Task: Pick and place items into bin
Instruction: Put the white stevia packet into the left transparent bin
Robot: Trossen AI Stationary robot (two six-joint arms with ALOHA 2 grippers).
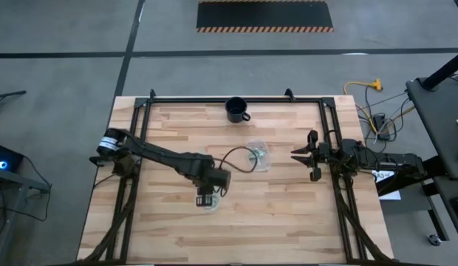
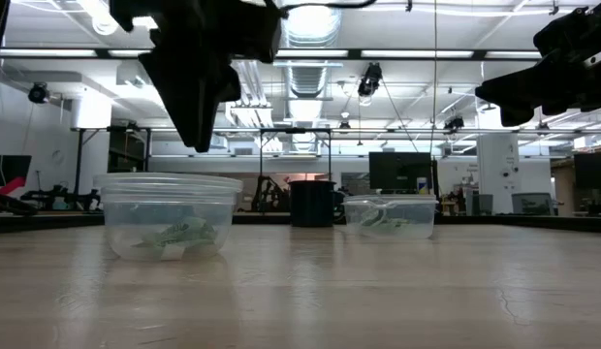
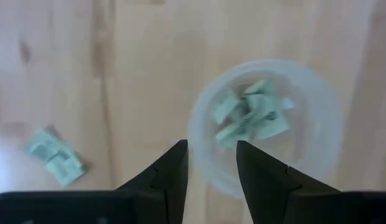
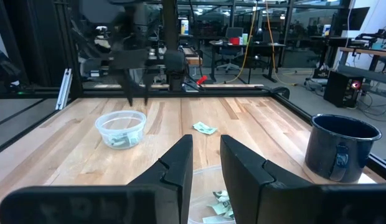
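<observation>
The left pincer hangs slightly open and empty above the clear round plastic bin, which holds several light-green wrapped pieces. One more piece lies on the wooden tabletop beside the bin. The right pincer, narrowly open and empty, waits off to the side of a second clear tub.

Two dark arms; left arm with white-banded joint, black looping cable.

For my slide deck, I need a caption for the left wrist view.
Left gripper, fingers open, above a clear tub of green-and-white wrapped pieces; one loose piece lies on the table.
</observation>
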